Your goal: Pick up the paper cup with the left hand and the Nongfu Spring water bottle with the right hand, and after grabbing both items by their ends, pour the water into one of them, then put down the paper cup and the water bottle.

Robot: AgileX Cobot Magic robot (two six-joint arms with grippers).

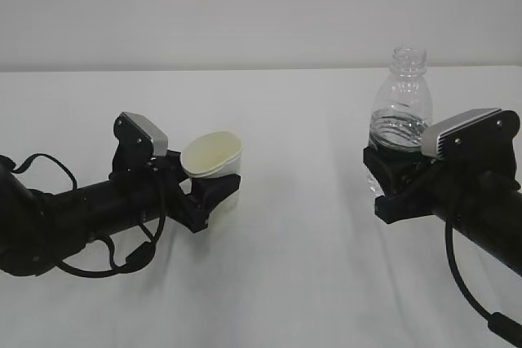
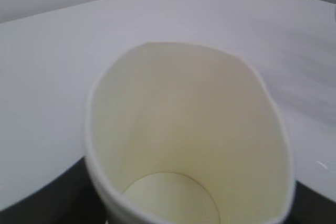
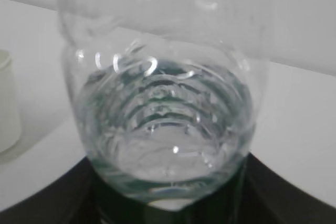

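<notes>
One paper cup (image 1: 212, 155), one Nongfu Spring water bottle (image 1: 400, 103), and two arms stand on one white table (image 1: 302, 283).

In the exterior view the left hand (image 1: 210, 193) reaches in from the lower left of the frame, and its black jaws pinch the cup just below its rim. The cup is tilted, its mouth turned up and toward the camera, and the rim is squeezed out of round. In the left wrist view the cup (image 2: 189, 135) fills the middle of the frame; its cream inside and round bottom show no liquid that I can make out.

The right hand (image 1: 390, 178) comes in from the lower right of the frame and clamps the bottle at its dark green label band. The bottle stands upright, uncapped, its neck in the upper right of the frame. The right wrist view shows the ribbed bottle (image 3: 163, 93) dead centre, with the water (image 3: 165, 156) pooled in the lower part, and the cup (image 3: 8, 103) at the left edge.

Cup and bottle are well apart, with bare tabletop between them in the middle of the frame. The table's far edge runs across the upper third, behind both.
</notes>
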